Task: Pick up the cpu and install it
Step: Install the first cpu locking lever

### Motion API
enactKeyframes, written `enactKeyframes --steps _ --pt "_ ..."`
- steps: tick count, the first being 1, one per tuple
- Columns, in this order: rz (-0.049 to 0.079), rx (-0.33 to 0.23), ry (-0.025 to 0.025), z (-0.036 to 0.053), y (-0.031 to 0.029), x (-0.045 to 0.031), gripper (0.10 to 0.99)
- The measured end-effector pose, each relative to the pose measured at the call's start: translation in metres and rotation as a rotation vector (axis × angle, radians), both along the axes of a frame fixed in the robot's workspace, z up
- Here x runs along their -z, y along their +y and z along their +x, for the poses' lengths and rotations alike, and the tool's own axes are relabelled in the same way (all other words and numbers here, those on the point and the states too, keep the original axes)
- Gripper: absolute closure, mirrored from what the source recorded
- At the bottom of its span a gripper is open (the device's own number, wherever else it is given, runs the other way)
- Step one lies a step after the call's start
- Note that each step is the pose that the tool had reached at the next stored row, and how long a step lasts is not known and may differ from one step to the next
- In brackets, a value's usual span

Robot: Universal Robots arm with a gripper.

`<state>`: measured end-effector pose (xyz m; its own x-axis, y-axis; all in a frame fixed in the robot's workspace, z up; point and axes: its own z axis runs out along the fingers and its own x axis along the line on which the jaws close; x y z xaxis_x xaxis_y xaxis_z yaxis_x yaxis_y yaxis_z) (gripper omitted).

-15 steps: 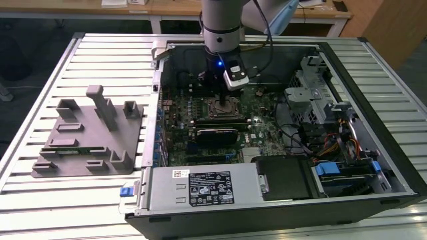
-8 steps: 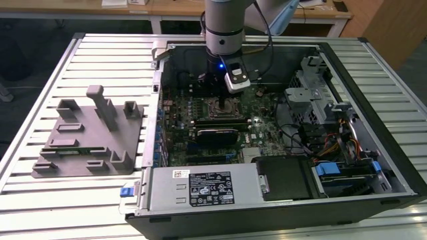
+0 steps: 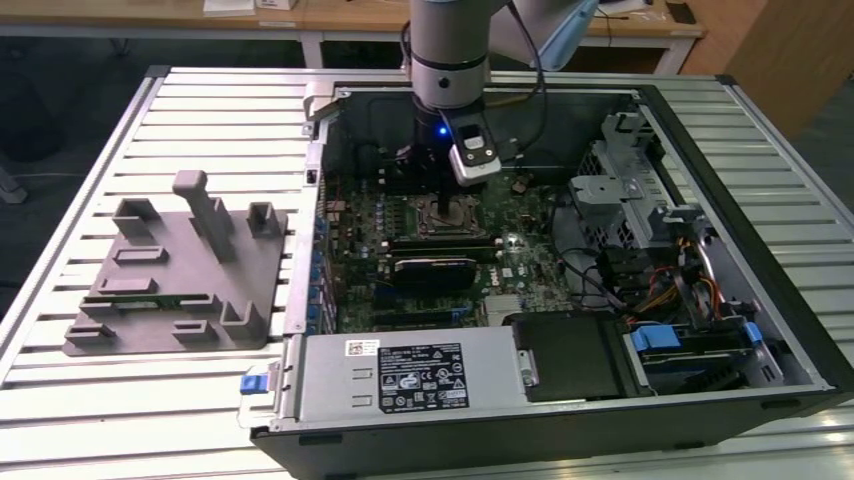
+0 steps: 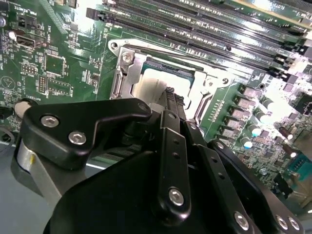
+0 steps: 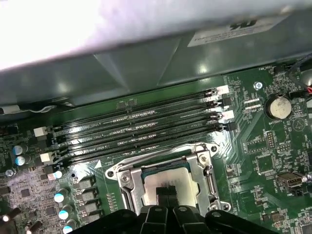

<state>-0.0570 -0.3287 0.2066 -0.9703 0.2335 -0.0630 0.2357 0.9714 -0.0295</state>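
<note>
1. The cpu (image 5: pixel 165 181) lies in the motherboard socket (image 5: pixel 168 178) inside the open computer case (image 3: pixel 747 130). Its pale metal top shows within the socket's metal frame in both wrist views, apparently flat and square to the opening.
2. The hand (image 5: pixel 167 191) stands directly over the chip's middle. In the first wrist view the two dark fingertips (image 5: pixel 162 191) are pressed together at the chip's top plate, so the hand looks clenched with nothing between the tips. Whether they touch the plate or hang just above it is hard to tell, since the fingers hide the contact.
3. In the exterior view the arm (image 3: pixel 447 60) reaches straight down into the case, above the board's upper middle.
4. The grey fixture tray (image 3: pixel 180 270) sits on the slatted worktop (image 3: pixel 80 400), close beside the case on the exterior view's left.
5. Handling, as a judgement: the chip is light, stiff and thin, its top smooth and likely slippery, its underside and the socket contacts fragile. It is best held by two opposite edges, kept level and lowered without sideways sliding.
</note>
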Motion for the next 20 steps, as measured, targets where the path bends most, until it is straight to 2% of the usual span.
enactKeyframes --steps 7,11,20 --pt "0.000 -0.001 0.0001 0.0000 0.0000 -0.0157 0.980" --pt "0.000 -0.001 0.0000 0.0003 -0.0007 -0.0165 0.980" --pt "0.000 -0.007 0.0000 0.0035 -0.0064 -0.0165 0.980"
